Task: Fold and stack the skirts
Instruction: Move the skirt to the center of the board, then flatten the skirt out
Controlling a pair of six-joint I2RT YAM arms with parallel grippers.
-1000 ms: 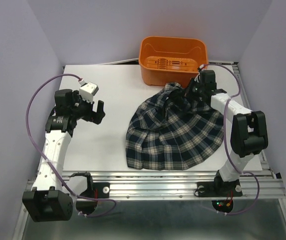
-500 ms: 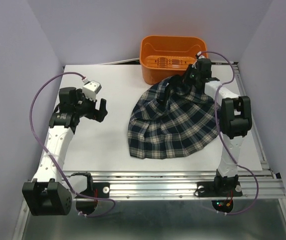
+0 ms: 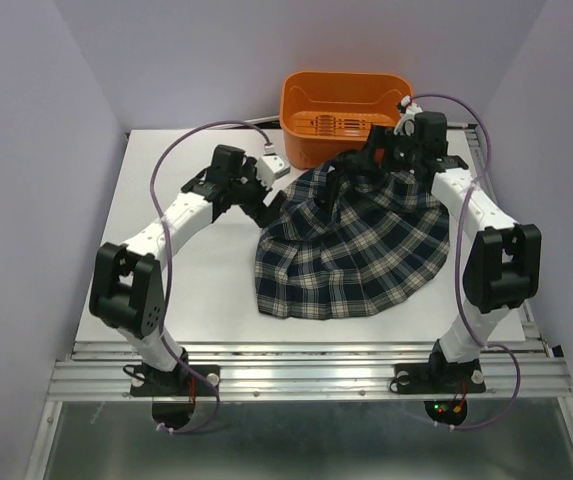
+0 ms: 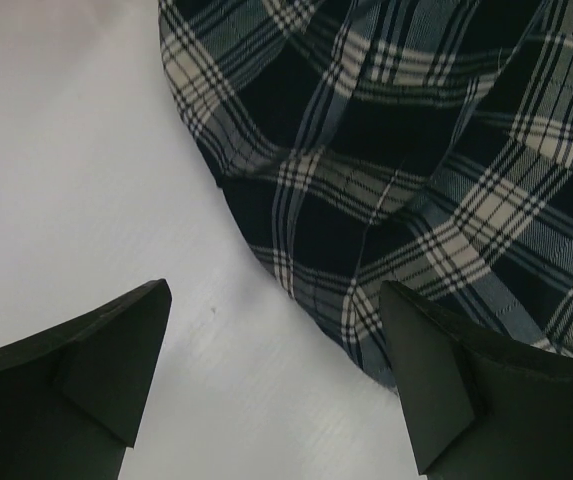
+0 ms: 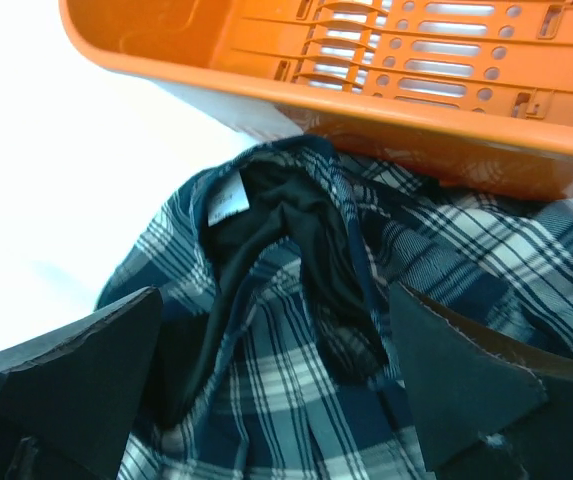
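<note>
Skirt (image 3: 351,250) lay spread on table (image 3: 186,290), right of centre, waistband (image 5: 296,230) far, by basket (image 3: 346,100). L gripper (image 4: 275,288) wide open, empty, fingers straddling skirt's left edge. R gripper (image 5: 274,292) wide open, empty, over waistband.

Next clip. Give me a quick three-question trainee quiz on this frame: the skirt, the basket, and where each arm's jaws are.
1. True or false: the skirt lies inside the orange basket.
2. Multiple choice: which jaws are at the skirt's left edge? A) left jaws B) right jaws C) neither
3. Fill in: the right jaws, above the waistband, are ___.
Key: 1 false, it lies on the table in front of the basket; 2 A; 3 open.
</note>
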